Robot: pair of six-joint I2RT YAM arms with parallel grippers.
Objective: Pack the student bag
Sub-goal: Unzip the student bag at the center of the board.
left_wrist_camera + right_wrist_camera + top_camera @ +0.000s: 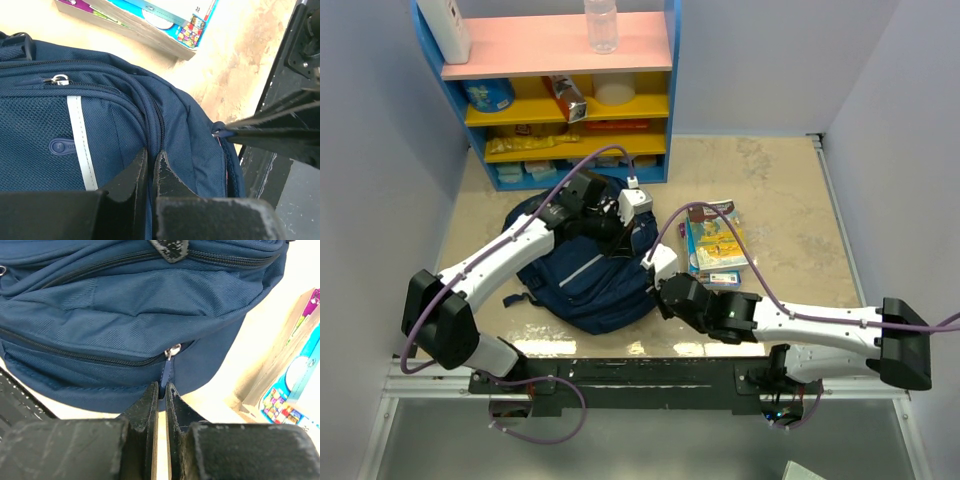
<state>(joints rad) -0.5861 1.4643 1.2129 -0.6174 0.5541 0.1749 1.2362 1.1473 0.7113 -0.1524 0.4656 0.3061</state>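
Though tip hidden, right hand (161, 386) seemingly grips zip pull (167, 370)

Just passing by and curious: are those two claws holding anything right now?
Left gripper: closed, pinching a seam ridge of the navy blue fabric backpack.
Right gripper: closed on the navy blue fabric pull tab of a backpack zip.

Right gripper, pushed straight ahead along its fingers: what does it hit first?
The right gripper is shut on the zip pull of the student bag. Going straight on, it would likely meet the metal zip slider just beyond its tips, then the bag's navy side fabric.
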